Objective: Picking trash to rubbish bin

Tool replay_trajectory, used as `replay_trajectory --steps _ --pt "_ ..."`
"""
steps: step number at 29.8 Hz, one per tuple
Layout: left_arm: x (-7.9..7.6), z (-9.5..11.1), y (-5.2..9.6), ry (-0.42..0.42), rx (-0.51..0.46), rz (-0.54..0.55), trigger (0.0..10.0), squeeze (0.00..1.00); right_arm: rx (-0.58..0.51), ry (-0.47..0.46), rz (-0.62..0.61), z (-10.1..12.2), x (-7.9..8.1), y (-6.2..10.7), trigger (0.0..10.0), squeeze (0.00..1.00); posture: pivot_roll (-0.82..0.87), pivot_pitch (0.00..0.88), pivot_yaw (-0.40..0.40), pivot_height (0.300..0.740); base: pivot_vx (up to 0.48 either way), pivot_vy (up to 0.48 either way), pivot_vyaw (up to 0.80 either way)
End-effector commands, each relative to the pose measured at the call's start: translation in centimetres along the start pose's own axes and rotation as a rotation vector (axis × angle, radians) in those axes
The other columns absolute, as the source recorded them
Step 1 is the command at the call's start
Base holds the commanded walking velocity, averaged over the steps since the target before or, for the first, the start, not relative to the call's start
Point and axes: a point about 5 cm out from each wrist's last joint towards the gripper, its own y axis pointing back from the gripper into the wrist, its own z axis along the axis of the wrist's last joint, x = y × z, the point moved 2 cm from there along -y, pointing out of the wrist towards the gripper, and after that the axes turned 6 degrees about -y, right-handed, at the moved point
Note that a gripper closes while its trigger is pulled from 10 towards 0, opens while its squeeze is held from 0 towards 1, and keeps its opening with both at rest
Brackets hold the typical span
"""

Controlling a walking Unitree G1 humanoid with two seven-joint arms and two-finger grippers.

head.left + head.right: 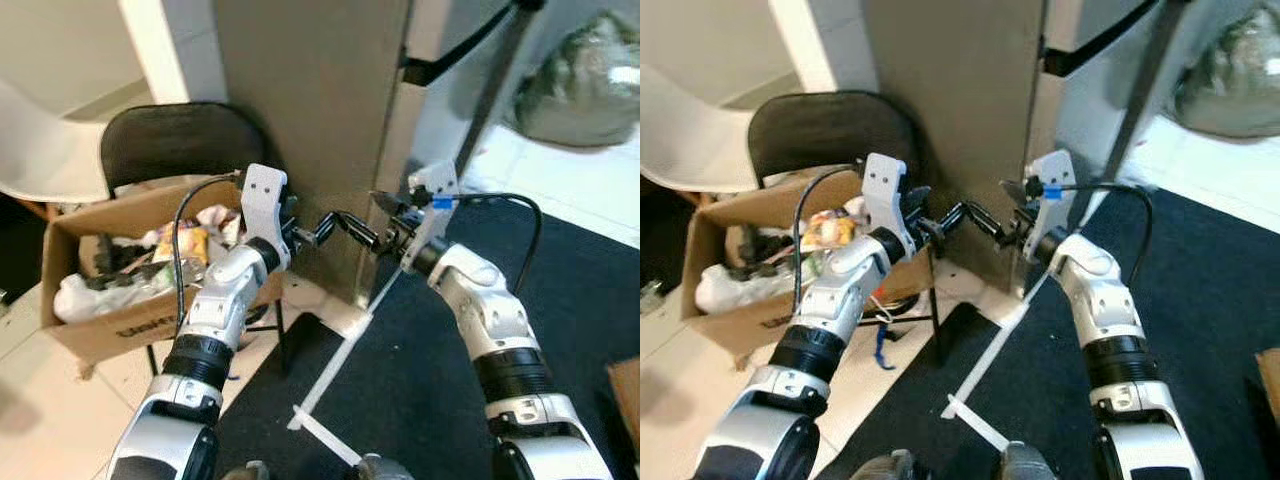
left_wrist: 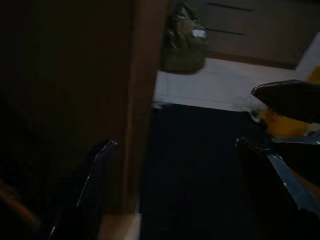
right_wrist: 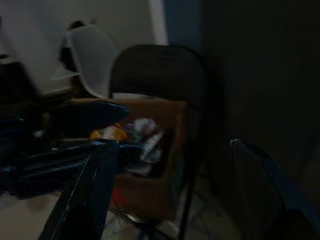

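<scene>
Both sets of jaws stand apart and grip nothing: the left gripper (image 1: 335,225) and the right gripper (image 1: 385,225) are raised in front of the robot with their black fingers pointing at each other, tips close together but not visibly touching, which reads as a neutral carrying pose rather than a reach. In the left wrist view its fingers (image 2: 85,190) are spread wide over a dark carpet (image 1: 560,300); in the right wrist view its fingers (image 3: 90,190) are likewise spread with only air between them. Nearest the robot, strips of white tape (image 1: 325,430) lie across the carpet edge beside pale floor tiles. Just beyond the left arm, a cardboard box (image 1: 110,320) rests on the seat of a black folding chair (image 1: 175,140) and serves as the rubbish bin; it already holds crumpled wrappers and paper (image 1: 190,240), including a yellow packet. Directly ahead stands a grey-brown partition panel (image 1: 310,100). Farther off to the right, a filled green rubbish bag (image 1: 590,85) sits on the tiles; judged from the task, it or loose trash near it is the likely next target.
</scene>
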Motion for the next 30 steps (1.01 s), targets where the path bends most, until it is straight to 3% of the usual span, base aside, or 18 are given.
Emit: replay_trajectory --steps 1,30 --pt "0.03 -0.50 0.17 0.011 0.014 0.001 10.0 0.00 0.004 -0.004 0.022 -0.23 0.50 -0.30 10.0 0.00 -0.06 0.000 0.013 0.740 -0.300 0.000 0.00" --pt "-0.05 -0.61 0.14 0.013 0.016 -0.004 10.0 0.00 0.007 -0.004 0.022 -0.31 0.46 -0.29 10.0 0.00 -0.06 0.000 0.006 0.740 -0.305 0.000 0.00"
